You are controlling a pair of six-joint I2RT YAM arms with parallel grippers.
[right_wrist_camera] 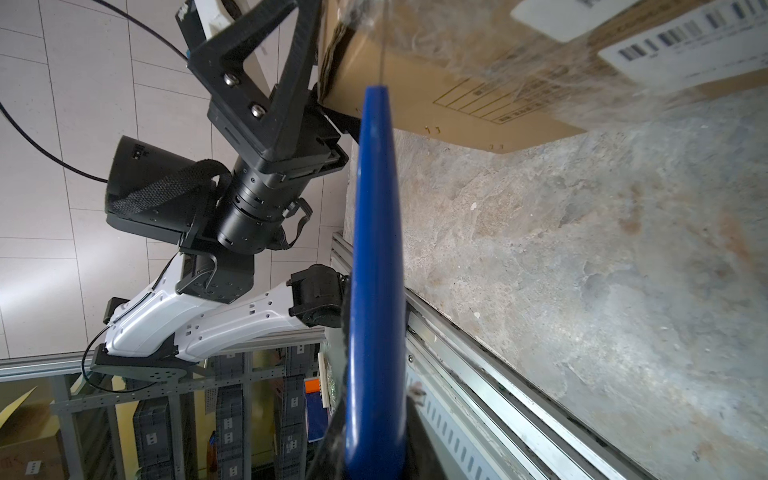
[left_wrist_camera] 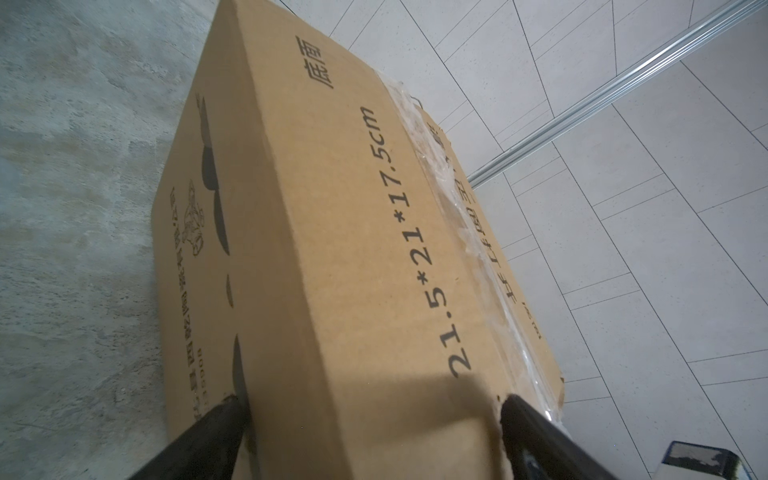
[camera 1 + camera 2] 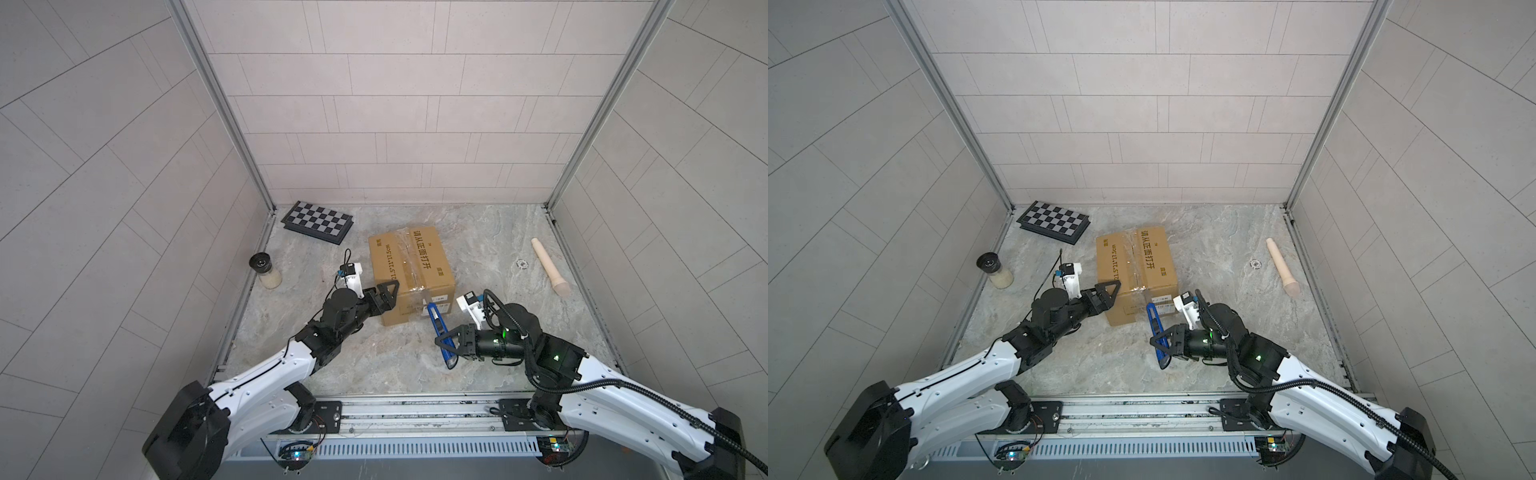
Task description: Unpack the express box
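The express box (image 3: pixel 409 270) (image 3: pixel 1136 270) is a brown taped carton with black print, standing mid-floor in both top views. My left gripper (image 3: pixel 388 297) (image 3: pixel 1111 295) (image 2: pixel 372 405) is open wide, astride the box's near left top corner. One finger lies on the side face and the other on the top. My right gripper (image 3: pixel 446 347) (image 3: pixel 1163 345) (image 1: pixel 376 436) is shut on a blue utility knife (image 3: pixel 438 328) (image 1: pixel 376 249). The knife's tip points at the taped seam on the box's near face (image 1: pixel 478 83), beside the white labels.
A checkered board case (image 3: pixel 318 222) lies at the back left. A black-lidded jar (image 3: pixel 266 270) stands by the left wall. A beige cylindrical tool (image 3: pixel 548 266) lies at the right, near a floor drain (image 3: pixel 520 263). A metal rail (image 3: pixel 415 409) runs along the front edge.
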